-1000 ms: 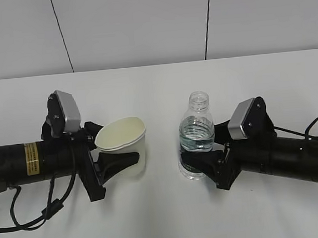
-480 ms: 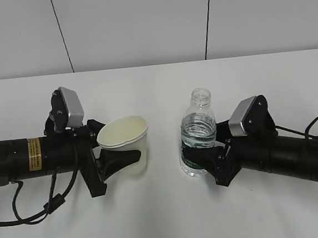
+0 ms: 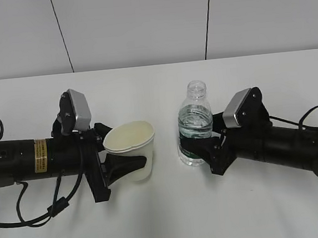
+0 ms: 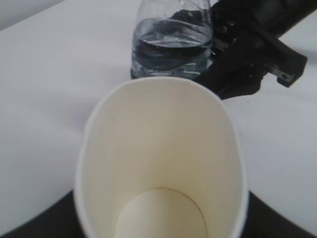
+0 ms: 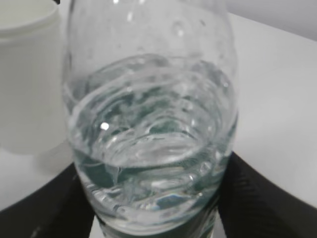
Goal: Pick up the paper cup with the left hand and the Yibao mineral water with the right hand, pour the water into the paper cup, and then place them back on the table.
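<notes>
Both tools were already closed on their loads when I checked the views. My left tool [image 3: 131, 165] pinched the paper cup [image 3: 131, 150] across its lower wall, narrow enough that the rim had gone oval; the left wrist view showed that squashed mouth [image 4: 161, 158] plainly, with a dry cream bottom and no water in it. My right tool [image 3: 205, 155] was clamped around the dark label band of the Yibao mineral water [image 3: 195, 131], its jaws set narrow on the ribbed plastic, which I could see filling the right wrist view [image 5: 151, 129] with the water line a little above the grip.

Cup and bottle stood near each other around the middle of the white surface [image 3: 173, 218], the cup on the left, tilted slightly with its mouth leaning away from the bottle, the bottle upright and uncapped. I could not tell whether either base was touching the surface or hanging just off it.

My judgement was that the pour had not begun. To do it well I would have raised both clear, brought the bottle's neck over the wide axis of the oval, and tipped slowly. Squeezing the cup harder risked collapsing it; a fast tip risked a surge out of the open neck past the rim.
</notes>
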You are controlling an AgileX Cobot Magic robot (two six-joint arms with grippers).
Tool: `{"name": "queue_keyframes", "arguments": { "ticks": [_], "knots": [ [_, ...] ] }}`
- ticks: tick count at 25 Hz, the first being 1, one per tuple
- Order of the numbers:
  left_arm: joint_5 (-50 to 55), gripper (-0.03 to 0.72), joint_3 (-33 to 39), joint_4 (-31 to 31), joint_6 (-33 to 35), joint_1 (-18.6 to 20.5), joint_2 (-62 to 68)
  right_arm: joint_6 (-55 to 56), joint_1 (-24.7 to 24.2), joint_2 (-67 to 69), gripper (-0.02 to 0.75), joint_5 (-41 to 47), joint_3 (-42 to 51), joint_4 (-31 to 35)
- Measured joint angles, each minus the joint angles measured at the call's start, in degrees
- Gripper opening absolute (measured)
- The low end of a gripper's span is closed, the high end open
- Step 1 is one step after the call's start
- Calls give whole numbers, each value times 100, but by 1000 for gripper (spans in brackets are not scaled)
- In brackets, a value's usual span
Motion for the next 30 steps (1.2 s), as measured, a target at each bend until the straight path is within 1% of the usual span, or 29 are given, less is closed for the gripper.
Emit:
{"name": "queue_keyframes", "arguments": {
  "ticks": [6, 13, 17, 22, 27, 30],
  "knots": [
    [292, 424, 0, 16, -134, -60, 8, -241, 0, 0, 489, 51, -531, -65],
    [283, 423, 0, 10, -179, -65, 8, -291, 0, 0, 489, 621, -1158, -415],
    [-3, 423, 0, -114, -192, -65, 37, -326, 0, 3, 489, 949, -1443, -631],
    [-285, 423, -11, -206, -192, -65, 214, -439, 0, 26, 489, 969, -1652, -954],
    [-248, 423, -22, -189, -96, -65, 297, -678, 0, 38, 489, 982, -1774, -1180],
    [-18, 423, -129, -42, -42, -141, 303, -912, 0, 38, 489, 982, -1839, -1253]
  ]
}}
